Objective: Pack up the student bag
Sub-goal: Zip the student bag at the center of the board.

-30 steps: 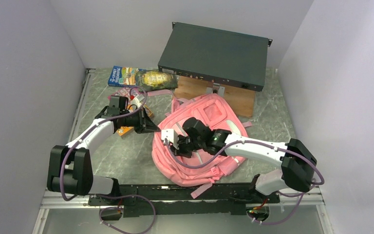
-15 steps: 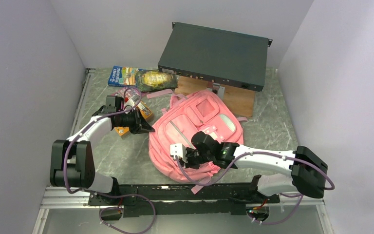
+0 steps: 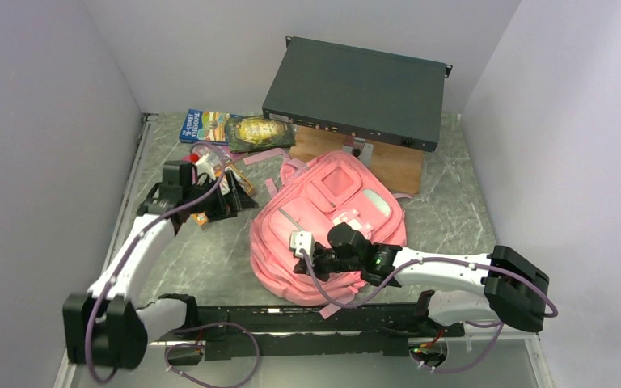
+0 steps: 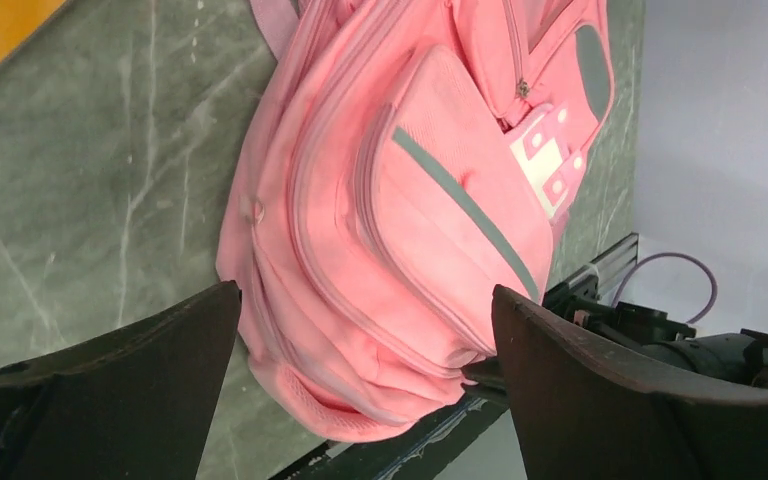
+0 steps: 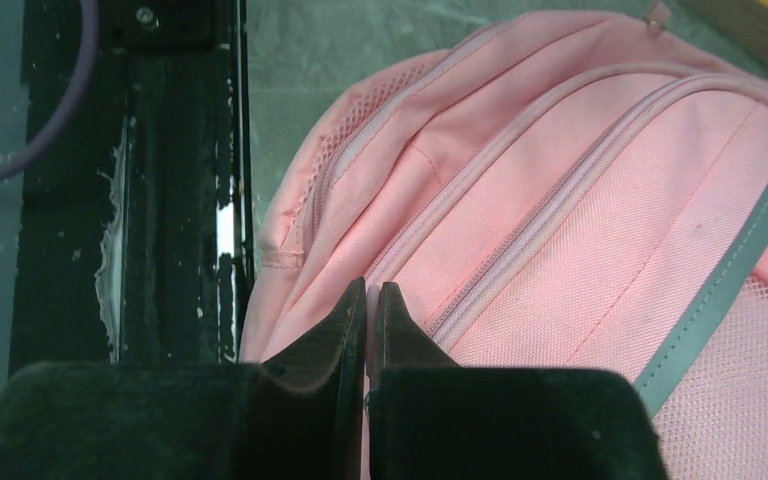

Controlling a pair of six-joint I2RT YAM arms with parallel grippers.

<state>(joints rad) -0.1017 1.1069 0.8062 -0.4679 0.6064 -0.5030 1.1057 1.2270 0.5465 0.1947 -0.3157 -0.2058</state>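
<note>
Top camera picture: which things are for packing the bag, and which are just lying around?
For the job: student bag; left tool, open; right tool, shut at the bag's zip; probably the blue book and dark green book, to go in.
Just lying about: dark flat box; wooden block under it.

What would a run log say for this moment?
student bag: flat on table, front up | left gripper: open, empty, beside bag | right gripper: shut at bag's near edge, grip unclear
</note>
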